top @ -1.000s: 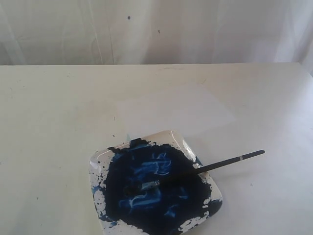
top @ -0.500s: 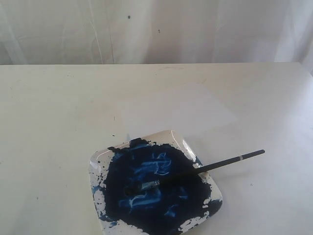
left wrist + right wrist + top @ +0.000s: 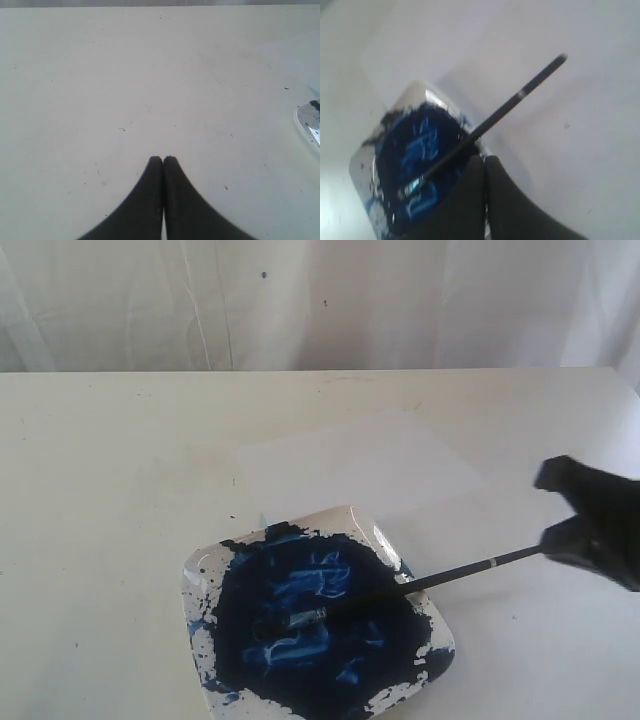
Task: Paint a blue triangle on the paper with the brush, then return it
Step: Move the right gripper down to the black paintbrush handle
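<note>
Brush (image 3: 450, 575) lies across plate (image 3: 345, 513), right end effector (image 3: 485, 159) closed nearby.

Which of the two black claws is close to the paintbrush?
The right gripper, whose tips sit beside the brush handle. The left gripper hovers over the table, away from the brush.

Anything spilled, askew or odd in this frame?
Nothing serious. The plate is smeared with dark blue paint nearly to its rim, with specks on the white edge. The brush lies slanted, bristles in the paint, handle overhanging the rim. The paper is unpainted.
</note>
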Controlling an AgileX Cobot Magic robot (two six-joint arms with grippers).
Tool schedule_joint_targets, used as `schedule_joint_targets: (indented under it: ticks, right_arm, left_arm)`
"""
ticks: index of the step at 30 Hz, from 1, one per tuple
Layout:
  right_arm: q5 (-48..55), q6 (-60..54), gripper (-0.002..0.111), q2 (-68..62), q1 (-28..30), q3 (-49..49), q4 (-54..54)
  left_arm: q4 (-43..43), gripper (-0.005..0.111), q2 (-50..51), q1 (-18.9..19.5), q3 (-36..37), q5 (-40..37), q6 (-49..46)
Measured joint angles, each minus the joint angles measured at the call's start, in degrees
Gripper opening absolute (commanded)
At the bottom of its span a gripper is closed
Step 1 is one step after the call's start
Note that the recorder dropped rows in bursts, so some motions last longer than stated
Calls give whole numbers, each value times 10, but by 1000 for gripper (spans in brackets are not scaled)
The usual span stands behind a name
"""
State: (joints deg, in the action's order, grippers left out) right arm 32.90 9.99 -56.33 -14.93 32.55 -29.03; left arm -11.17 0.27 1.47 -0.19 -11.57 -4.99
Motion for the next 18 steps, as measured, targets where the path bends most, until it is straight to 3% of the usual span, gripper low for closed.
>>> schedule_joint_targets:
  ticks: [2, 6, 18]
  right_arm:
    - [37, -77, 0, -79, -9, 33, -64]
    - [42, -123, 0, -195, -16, 77, -98]
    - [-39, -61, 0, -334, -16, 85, -150]
  left_arm:
    - [0, 0, 0, 0, 0, 0, 0]
    - [0, 0, 0, 0, 0, 0, 0]
    - [0, 0, 0, 0, 0, 0, 0]
